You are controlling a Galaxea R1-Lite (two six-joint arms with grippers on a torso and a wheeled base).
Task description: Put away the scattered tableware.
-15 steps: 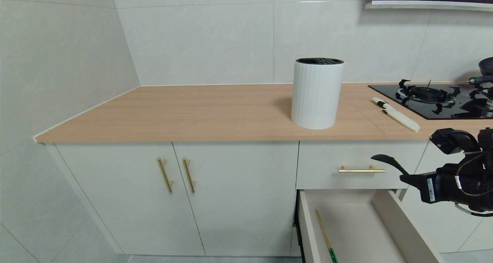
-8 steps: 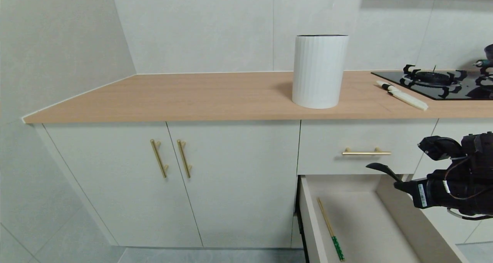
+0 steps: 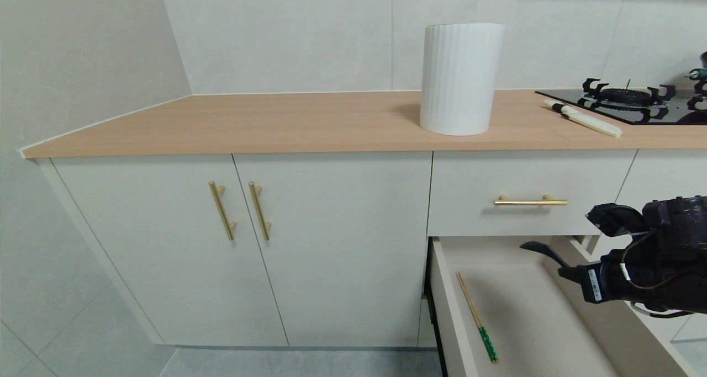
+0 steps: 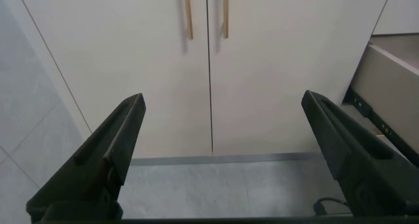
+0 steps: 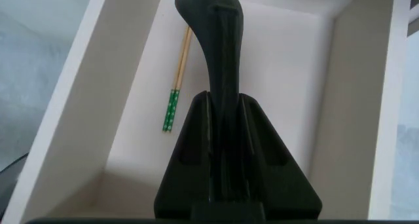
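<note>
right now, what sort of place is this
Most likely a home kitchen: a wood countertop over white cabinets, a black gas hob at its right end, and an open drawer with chopsticks in it, over which the right gripper holds a black spoon.

One black plastic spoon is clamped between the right gripper's fingers. Below those fingers lie two wooden chopsticks with green ends, in one open white drawer. Above the fingers are one shut white drawer with one horizontal brass handle, one white ribbed cylindrical holder and one white-bladed knife. Ahead of the left gripper's spread fingers are two white cabinet doors, bearing two upright brass handles.
</note>
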